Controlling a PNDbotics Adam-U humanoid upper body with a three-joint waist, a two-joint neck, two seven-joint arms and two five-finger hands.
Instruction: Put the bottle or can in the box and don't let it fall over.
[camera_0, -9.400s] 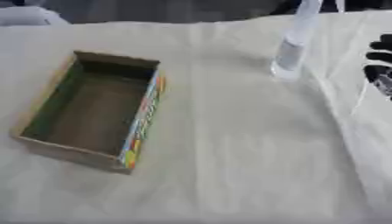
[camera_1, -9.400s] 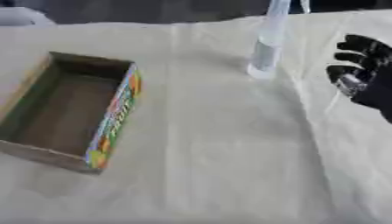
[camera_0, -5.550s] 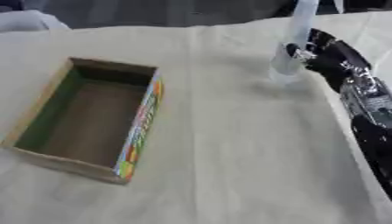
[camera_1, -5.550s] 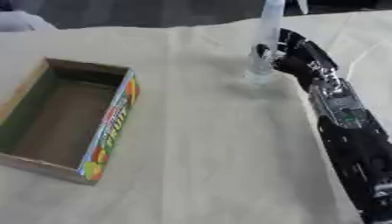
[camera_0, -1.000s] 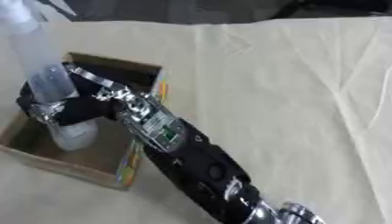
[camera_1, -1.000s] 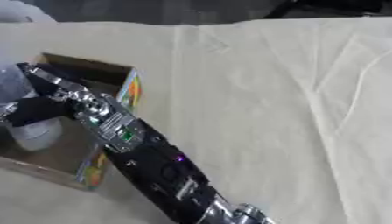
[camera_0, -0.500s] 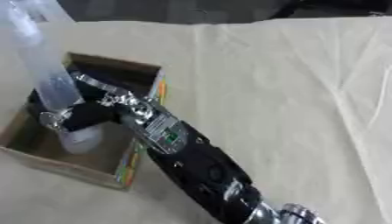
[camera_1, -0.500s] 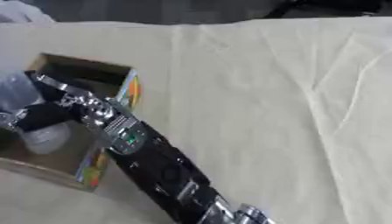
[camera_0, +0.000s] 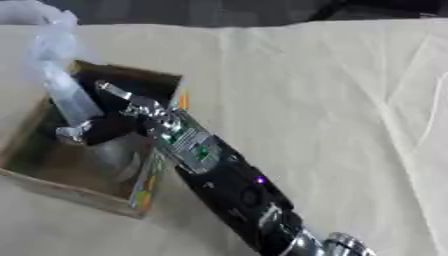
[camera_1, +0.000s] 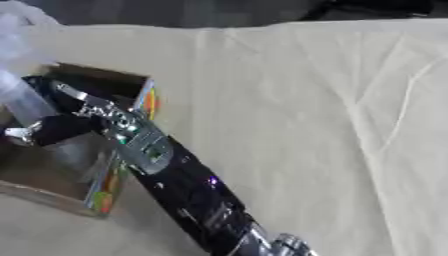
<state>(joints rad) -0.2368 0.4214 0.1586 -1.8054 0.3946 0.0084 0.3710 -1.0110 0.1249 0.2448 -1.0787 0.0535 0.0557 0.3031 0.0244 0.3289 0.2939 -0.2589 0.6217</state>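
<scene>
The work surface is a table covered with a cream-coloured, creased cloth (camera_0: 332, 100), with a dark band of background along its far edge. The landmark is the open, shallow cardboard box with a brightly printed side panel (camera_0: 144, 192), lying on the cloth toward my left.

My right hand (camera_0: 109, 127) reaches across from the lower right, the black and silver forearm crossing the box's printed side, and sits inside the box opening. Its fingers are wrapped round the lower body of the clear plastic bottle (camera_0: 66, 92). The bottle is inside the box's outline, its base near the printed side, and it is tilted, its pale upper end leaning out over the box's far-left rim. I cannot tell whether its base is touching the box floor; my hand hides that contact.

My left hand does not appear in either view.

Assessment: the placing step is in hand. The bottle has reached the box but does not stand upright, so the task is not complete.

The next move, in my judgement, calls for righting the bottle until it stands vertical, seating its base flat on the box floor, then opening the fingers gently and lifting clear without brushing it. Releasing at the present lean risks a topple.
</scene>
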